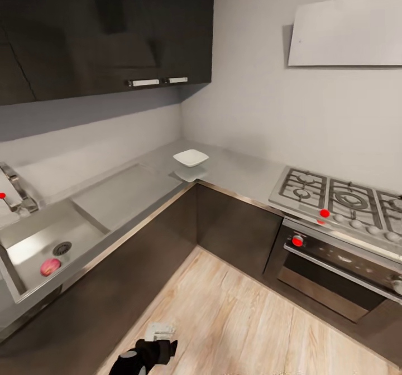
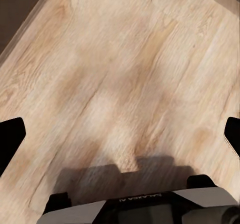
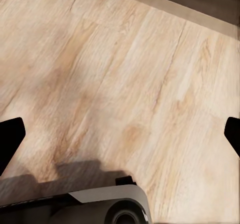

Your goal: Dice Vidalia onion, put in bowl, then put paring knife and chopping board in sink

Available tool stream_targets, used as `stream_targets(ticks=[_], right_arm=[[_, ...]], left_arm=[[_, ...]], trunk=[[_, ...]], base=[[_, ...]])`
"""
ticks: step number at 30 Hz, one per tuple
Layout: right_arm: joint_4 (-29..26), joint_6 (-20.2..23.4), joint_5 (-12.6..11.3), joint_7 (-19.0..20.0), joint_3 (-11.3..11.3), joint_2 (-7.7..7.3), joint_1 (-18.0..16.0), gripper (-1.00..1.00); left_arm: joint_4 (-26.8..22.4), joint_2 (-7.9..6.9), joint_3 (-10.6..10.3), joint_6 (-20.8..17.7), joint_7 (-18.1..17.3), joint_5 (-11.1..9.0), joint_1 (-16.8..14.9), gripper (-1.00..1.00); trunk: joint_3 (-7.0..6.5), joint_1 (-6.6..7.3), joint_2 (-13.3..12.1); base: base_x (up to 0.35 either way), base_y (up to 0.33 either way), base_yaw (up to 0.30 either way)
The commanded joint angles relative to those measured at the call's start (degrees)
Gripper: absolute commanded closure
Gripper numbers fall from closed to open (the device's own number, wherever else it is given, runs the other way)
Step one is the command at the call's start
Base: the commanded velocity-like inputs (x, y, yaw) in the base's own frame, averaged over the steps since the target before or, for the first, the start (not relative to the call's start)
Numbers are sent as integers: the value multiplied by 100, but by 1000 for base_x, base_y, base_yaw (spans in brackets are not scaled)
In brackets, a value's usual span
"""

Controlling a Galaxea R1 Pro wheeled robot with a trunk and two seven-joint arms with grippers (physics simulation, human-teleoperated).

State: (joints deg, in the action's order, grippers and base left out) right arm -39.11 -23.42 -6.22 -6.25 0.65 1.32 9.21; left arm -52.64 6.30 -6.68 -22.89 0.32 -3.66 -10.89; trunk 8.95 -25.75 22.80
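The Vidalia onion (image 1: 49, 267) lies in the sink (image 1: 33, 241) at your left, beside the round drain (image 1: 62, 248), well apart from both claws. The bowl (image 1: 191, 158) sits on the countertop (image 1: 240, 174) at the corner, beyond the drainboard (image 1: 123, 193).

Your left arm (image 1: 144, 352) hangs low at the lower edge of the head view, over the wood floor (image 1: 251, 319).

The left gripper (image 2: 120, 139) points down at the floor; its fingertips (image 2: 11, 139) stand at opposite edges of the wrist view, spread wide, with nothing between them.

The right gripper (image 3: 120, 136) also faces the floor, its fingertips (image 3: 10, 136) spread wide and empty.
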Motion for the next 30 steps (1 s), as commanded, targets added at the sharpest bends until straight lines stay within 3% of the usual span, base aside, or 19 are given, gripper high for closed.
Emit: stream_targets(ticks=[1,5,8,10,11,14,15,16,19,21,27,30], right_arm=[[-8,-12,-55,1,7,0,2,-100],[-8,-9,-55,1,6,0,2,-100],[-8,-7,-55,-6,5,5,2,-100],[-8,-7,-55,-7,5,5,2,-100],[-8,-7,-55,-8,5,3,2,-100],[-8,-7,-55,-8,5,5,2,-100],[-7,-8,-55,-8,5,7,2,-100],[-8,-8,-55,-8,5,8,2,-100],[-8,-8,-55,-8,5,8,2,-100],[-5,-7,-55,-8,9,9,2,-100],[0,-8,-50,-8,13,9,2,-100],[0,-7,-49,-8,14,9,2,-100]], left_arm=[[-14,0,-6,-62,3,-38,-47,-100],[-143,3,-25,-159,5,-38,-269,-100],[-620,3,-29,-412,11,-33,-372,-100],[-1070,3,-33,-901,12,-36,-518,-100],[-1456,3,-34,-1446,12,-42,-750,-100],[-1755,3,-35,-1980,12,-45,-1081,-100],[-1820,6,-35,-2153,12,-52,-1323,-100],[-1825,8,-35,-2245,15,-61,-1599,-100],[-1766,9,-36,-2310,19,-68,-1963,-100],[-1659,18,-36,-2444,18,-71,-2379,-100],[-1185,163,-36,-3017,13,-73,-3483,-100],[-731,215,-36,-3135,12,-85,-4297,-100]], trunk=[[11,-3,11],[11,-3,11],[11,-3,11],[11,-3,11],[11,-3,11],[11,-3,11],[11,-3,11],[11,-3,11],[11,-3,11],[11,-3,11],[11,-3,11],[11,-3,11]], base=[[0,0,-296],[0,0,-274],[0,0,-71],[0,0,-27],[0,0,-9],[0,0,-4],[0,0,-1],[0,0,0],[0,0,0],[0,0,0],[0,0,0],[0,0,0]])
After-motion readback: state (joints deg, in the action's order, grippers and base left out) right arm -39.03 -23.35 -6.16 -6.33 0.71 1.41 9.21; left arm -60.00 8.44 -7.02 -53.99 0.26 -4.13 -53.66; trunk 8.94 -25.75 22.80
